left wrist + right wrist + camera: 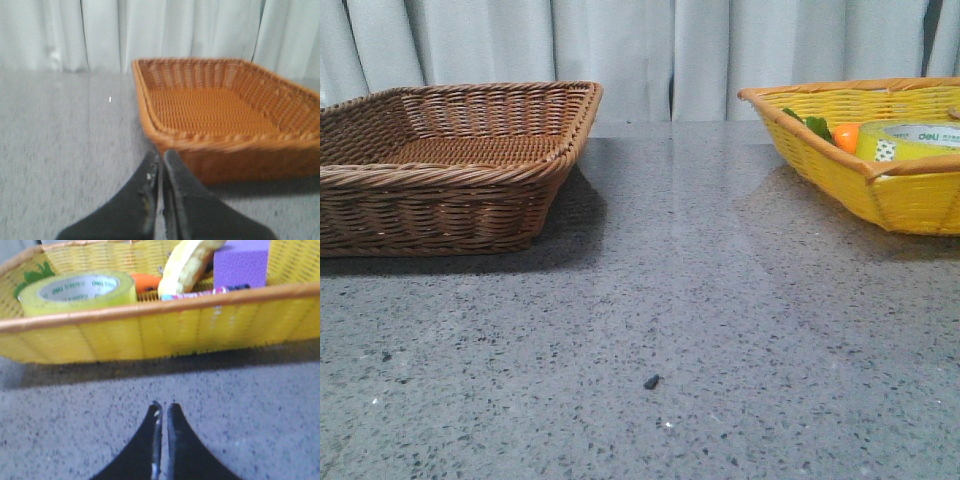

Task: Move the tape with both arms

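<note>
1. The tape (80, 290) is a wide roll of translucent yellow packing tape; its white inner core carries green "deli" lettering that I can read around the ring in my right wrist view.
2. The roll lies flat on its side, so its round opening faces upward and its axis stands upright. It has no long direction across the table; the broad yellow band wraps the outside all the way round.
3. It sits inside the yellow basket (150, 332), at the end where the green leaves (35, 275) show, with the orange carrot (146, 281) just beside it. In the front view the tape (918, 142) peeks over the basket's rim at the right edge of the table (650, 300).
4. Also in that basket I see a curved pale yellow piece (186, 264) and a purple block (241, 262); I cannot tell whether these touch the tape.
5. My right gripper (162, 412) hangs over the grey table just outside the basket's near wall, fingers pressed together with nothing between them.
6. My left gripper (161, 159) is likewise closed and empty, its tips near the corner of the brown wicker basket (225, 145), which stands on the left side of the table, well apart from the yellow one.
</note>
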You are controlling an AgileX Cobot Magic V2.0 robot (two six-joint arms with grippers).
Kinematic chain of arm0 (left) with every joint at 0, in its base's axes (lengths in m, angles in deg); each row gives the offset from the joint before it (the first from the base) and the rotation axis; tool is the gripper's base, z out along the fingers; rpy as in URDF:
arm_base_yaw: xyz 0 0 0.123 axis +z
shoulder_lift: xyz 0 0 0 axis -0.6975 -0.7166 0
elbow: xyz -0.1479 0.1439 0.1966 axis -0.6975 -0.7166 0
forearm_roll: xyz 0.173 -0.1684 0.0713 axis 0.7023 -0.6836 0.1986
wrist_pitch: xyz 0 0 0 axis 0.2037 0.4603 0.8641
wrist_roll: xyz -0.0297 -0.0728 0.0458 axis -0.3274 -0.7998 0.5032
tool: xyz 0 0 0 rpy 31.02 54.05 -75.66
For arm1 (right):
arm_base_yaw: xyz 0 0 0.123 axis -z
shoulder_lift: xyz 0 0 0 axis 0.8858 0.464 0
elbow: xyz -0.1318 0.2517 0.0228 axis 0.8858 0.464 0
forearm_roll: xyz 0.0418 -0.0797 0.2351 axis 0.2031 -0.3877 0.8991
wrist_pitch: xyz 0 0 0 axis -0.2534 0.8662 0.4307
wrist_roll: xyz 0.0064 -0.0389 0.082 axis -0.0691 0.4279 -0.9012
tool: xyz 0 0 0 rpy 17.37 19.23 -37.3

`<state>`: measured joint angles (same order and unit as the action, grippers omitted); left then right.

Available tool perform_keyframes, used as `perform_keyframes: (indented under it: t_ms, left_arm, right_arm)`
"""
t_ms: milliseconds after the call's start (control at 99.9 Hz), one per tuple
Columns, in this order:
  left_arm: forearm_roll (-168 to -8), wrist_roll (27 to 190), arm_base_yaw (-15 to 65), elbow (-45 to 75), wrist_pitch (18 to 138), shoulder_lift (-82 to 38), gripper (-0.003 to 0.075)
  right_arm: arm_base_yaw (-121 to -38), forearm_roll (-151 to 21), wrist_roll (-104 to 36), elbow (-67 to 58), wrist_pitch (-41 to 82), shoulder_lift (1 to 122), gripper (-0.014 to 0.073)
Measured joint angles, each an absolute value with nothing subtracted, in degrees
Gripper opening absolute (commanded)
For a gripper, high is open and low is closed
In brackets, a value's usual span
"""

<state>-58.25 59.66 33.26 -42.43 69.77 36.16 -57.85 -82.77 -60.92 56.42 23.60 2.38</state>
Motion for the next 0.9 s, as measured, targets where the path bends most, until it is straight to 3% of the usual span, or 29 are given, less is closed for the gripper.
perform_keyframes:
  t_ms: [430, 630, 900]
  left_arm:
    - [-61.04, 59.66, 33.26, -42.32, 61.89, 36.16, -0.0021]
    - [-60.36, 59.66, 33.26, -37.69, 65.37, 35.47, -0.0021]
    - [-59.33, 59.66, 33.26, -26.28, 71.15, 23.65, -0.0021]
  right_arm:
    - [-57.85, -82.88, -61.7, 56.42, 6.77, 2.38, -0.0058]
    - [-57.85, -82.77, -64.36, 53.63, 11.65, 7.4, -0.0055]
    - [-57.85, -82.68, -64.83, 37.7, 22.92, 23.07, -0.0056]
